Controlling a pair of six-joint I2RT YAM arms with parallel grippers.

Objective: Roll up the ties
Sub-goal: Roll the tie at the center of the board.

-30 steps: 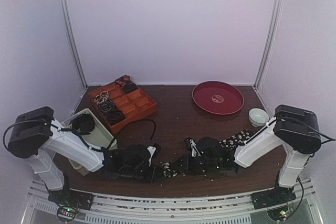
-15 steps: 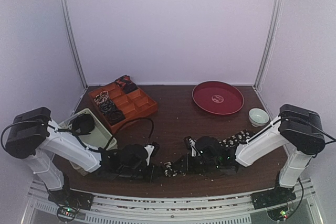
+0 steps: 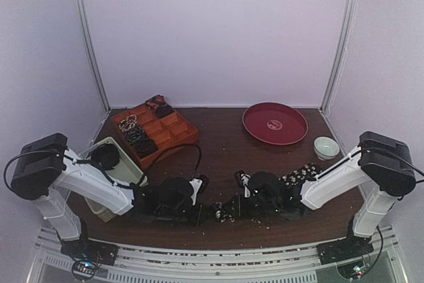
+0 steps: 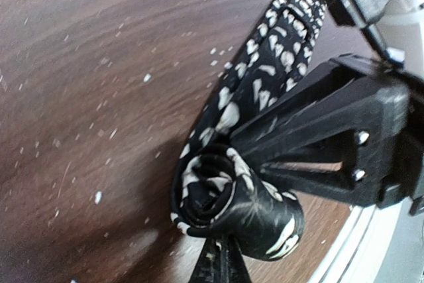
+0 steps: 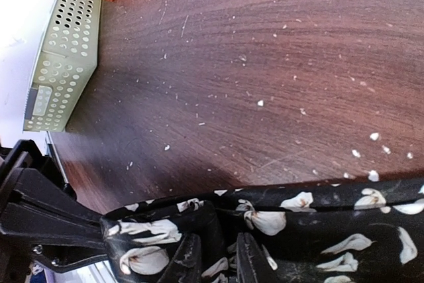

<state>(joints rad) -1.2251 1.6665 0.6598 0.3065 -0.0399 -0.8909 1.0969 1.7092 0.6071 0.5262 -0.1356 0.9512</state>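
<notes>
Black, soft and flecked with white, the necktie (image 3: 299, 175) lies at about 6 o'clock on the dark brown wooden table (image 3: 225, 144), close to the near edge. One end is wound into a small tight coil (image 4: 222, 197), and the flat strip runs off toward 4 o'clock. The left gripper (image 4: 218, 264) has its fingers pressed together at the underside of the coil; whether any cloth is nipped between them I cannot tell. The right gripper (image 5: 218, 260) faces it from the other side, its fingers drawn in narrow and pinching a fold of the strip just beside the coil. I judge this tie only started: a few turns are made, and most of its length is unrolled. At 10 o'clock the orange compartmented plastic tray (image 3: 179, 127) holds several finished rolls (image 3: 136, 134), with a reddish one (image 3: 159, 105) at its far corner and some compartments bare. The white slatted plastic basket (image 3: 129, 167) at 8 o'clock holds something dark, perhaps another tie. A round red tray (image 3: 275, 124) sits at 1 o'clock, and a small pale bowl (image 3: 326, 147) at 3 o'clock.
</notes>
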